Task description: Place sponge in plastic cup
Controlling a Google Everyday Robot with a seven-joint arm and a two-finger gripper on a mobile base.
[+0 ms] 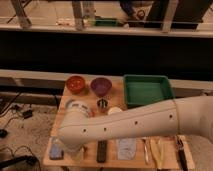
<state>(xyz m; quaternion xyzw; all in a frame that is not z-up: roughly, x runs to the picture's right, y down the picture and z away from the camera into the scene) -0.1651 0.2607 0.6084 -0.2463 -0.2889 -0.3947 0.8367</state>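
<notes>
Hovering fingers (76, 151) nr 1 sponge (56, 148)

Your wooden table (88, 98) holds a red bowl (76, 84), a purple bowl (101, 86) and a green tray (146, 90) at the back. In the middle are the plastic cup (74, 105), a metal cup (102, 104) and a white cup (115, 111). In front lie the sponge (56, 148), a black remote (102, 150) and a cloth (126, 147). Your gripper (76, 151) hangs over the front left, beside the sponge.

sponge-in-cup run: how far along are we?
Done: nothing yet. The sponge lies flat at the front-left of the table, unheld. The plastic cup stands farther back, partly hidden by the arm. In hand: the approach. The gripper, open, is out of sight under the arm's end, which hangs just right of the sponge. Left: grasp, lift, carry to the cup, release.
</notes>
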